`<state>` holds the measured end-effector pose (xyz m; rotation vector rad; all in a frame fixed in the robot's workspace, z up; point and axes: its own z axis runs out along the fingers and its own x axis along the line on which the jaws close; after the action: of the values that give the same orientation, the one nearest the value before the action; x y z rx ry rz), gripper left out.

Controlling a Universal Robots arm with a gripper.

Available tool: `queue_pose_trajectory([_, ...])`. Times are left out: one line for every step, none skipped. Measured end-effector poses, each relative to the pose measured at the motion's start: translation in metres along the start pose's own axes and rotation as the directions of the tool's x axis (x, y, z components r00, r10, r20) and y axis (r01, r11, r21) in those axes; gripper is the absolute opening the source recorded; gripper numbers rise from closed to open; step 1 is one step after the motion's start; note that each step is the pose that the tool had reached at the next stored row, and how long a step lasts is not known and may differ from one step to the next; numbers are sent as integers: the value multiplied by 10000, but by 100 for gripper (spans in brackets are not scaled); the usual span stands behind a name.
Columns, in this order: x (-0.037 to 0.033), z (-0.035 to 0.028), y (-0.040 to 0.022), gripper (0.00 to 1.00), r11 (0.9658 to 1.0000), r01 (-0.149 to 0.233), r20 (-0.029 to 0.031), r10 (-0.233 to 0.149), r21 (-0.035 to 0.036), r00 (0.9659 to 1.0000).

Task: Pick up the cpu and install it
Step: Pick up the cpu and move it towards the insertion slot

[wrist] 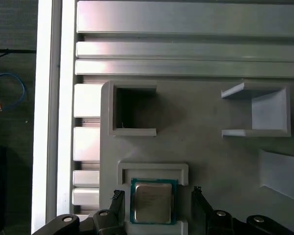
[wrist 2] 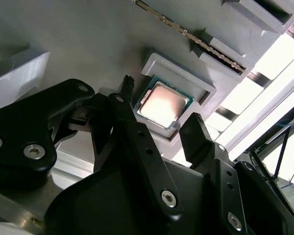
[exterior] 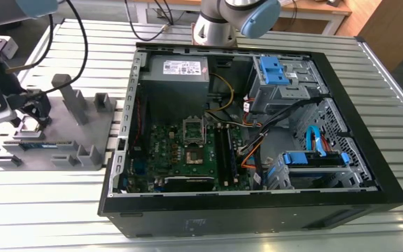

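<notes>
Black fingers [wrist 2: 137, 142] of the gripper [wrist 2: 161, 100] sit closest in both wrist views, spread wide with nothing held between them. Directly between the two fingertips lies the cpu [wrist 2: 162, 104], flat with its shiny metal top facing up. It is seated in a shallow raised grey frame [wrist 2: 179, 71] on the grey fixture plate [wrist 2: 88, 39].

In the first wrist view the gripper [wrist: 157, 192] straddles the cpu [wrist: 152, 203]. A strip of bare grey shows on each side of the chip, so neither tip touches it. Beyond the fingertips, past the frame [wrist: 153, 169], two hollow square pockets [wrist: 134, 110] stand on the plate [wrist: 206, 156]. Further on come the ribbed metal slats of the table [wrist: 186, 19]. In the second wrist view a thin circuit board strip [wrist 2: 186, 35] rests on edge just past the frame from the gripper.

In the exterior view the gripper [exterior: 33, 113] hangs low over the plate [exterior: 69, 136]. Well apart from it, toward the exterior view's right, an open computer case [exterior: 257, 210] lies on its side with the motherboard [exterior: 187, 152] exposed.
</notes>
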<state>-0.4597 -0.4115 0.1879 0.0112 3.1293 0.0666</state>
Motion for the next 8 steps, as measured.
queue_pose_trajectory([2, 6, 0, 64, 10000, 0, 1, 0, 1, 10000])
queue_pose_trajectory([4, 12, 0, 64, 10000, 0, 2, 0, 1, 10000])
queue_pose_trajectory([7, 16, 0, 64, 10000, 0, 3, 0, 2, 10000])
queue_pose_trajectory([8, 21, -1, 64, 10000, 0, 4, 0, 4, 10000])
queue_pose_trajectory([9, 24, -1, 64, 10000, 1, 3, -1, 9, 10000])
queue_pose_trajectory([10, 28, -1, 64, 10000, 0, 3, 0, 11, 10000])
queue_pose_trajectory([11, 31, -1, 64, 10000, 1, 2, -1, 14, 10000])
queue_pose_trajectory([11, 32, -1, 64, 10000, 0, 2, 0, 15, 10000])
